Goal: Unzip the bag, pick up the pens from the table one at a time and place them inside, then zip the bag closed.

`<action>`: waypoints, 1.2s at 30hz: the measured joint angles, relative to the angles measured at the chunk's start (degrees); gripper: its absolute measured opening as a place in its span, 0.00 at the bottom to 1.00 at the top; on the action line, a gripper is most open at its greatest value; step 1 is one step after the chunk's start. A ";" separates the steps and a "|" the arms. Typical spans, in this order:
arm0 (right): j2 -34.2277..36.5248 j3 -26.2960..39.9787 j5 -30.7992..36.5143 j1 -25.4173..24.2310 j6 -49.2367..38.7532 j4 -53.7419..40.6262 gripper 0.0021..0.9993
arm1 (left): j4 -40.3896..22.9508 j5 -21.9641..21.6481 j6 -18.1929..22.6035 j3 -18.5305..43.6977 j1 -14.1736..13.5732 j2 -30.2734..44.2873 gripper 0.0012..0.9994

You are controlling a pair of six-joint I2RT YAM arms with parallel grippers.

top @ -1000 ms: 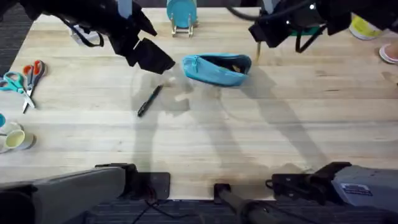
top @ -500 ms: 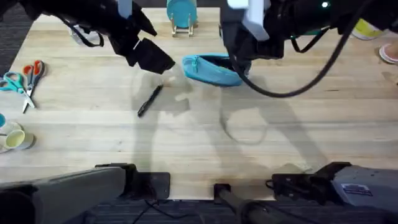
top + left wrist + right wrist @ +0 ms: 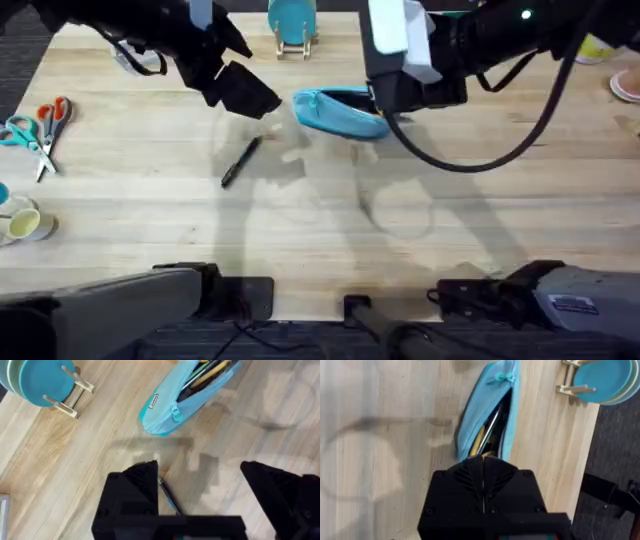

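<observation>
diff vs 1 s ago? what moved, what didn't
The right tool, shut, swung from beyond the pouch's right end to directly over the open teal pouch, which has a yellow pen inside. Unchanged: left tool open near the pouch, black pen on the table.

Black arms, looping black cables, grey bases

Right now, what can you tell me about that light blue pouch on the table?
The pouch is a long, soft, light blue fabric case lying on the wooden table. Its zipper is open, the pull tab at one end, with a yellowish pen inside. The right hand hovers over its other end, fingers shut.
</observation>
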 joint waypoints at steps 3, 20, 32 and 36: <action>0.06 0.00 0.18 -0.59 -0.16 0.03 0.03 | 0.02 -0.01 -0.02 0.00 0.00 0.00 1.00; 4.34 0.02 0.20 -0.77 -0.14 -0.46 0.03 | 0.02 -0.02 0.00 0.00 0.00 0.00 1.00; 14.34 0.02 0.20 -2.66 3.09 6.17 0.03 | 0.02 0.00 -0.01 0.00 0.00 0.00 1.00; 16.14 0.02 0.21 -2.94 4.86 6.63 0.03 | 0.02 0.00 0.00 0.00 0.00 0.00 1.00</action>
